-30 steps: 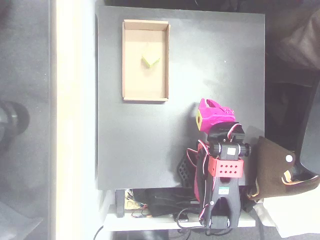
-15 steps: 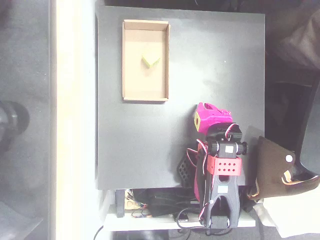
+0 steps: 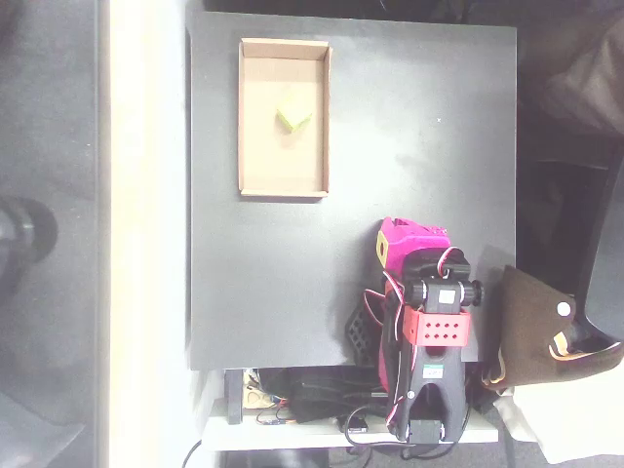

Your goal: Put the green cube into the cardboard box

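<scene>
The green cube (image 3: 292, 117) lies inside the cardboard box (image 3: 251, 146), near its middle, turned corner-on. The box rests at the upper left of the black table (image 3: 409, 146). My magenta gripper (image 3: 398, 236) is folded back at the lower right of the table, far from the box and well below it. Seen from above, its fingers are tucked under the arm's body, so I cannot tell how the jaws stand. Nothing is visibly held.
The arm's red and black base (image 3: 436, 341) and a tangle of cables (image 3: 312, 400) sit at the table's bottom edge. A brown bag (image 3: 536, 331) lies off the table at lower right.
The gripper has drawn back downward toward the arm's base, by a small step in each frame. The cube and the box have not moved.
</scene>
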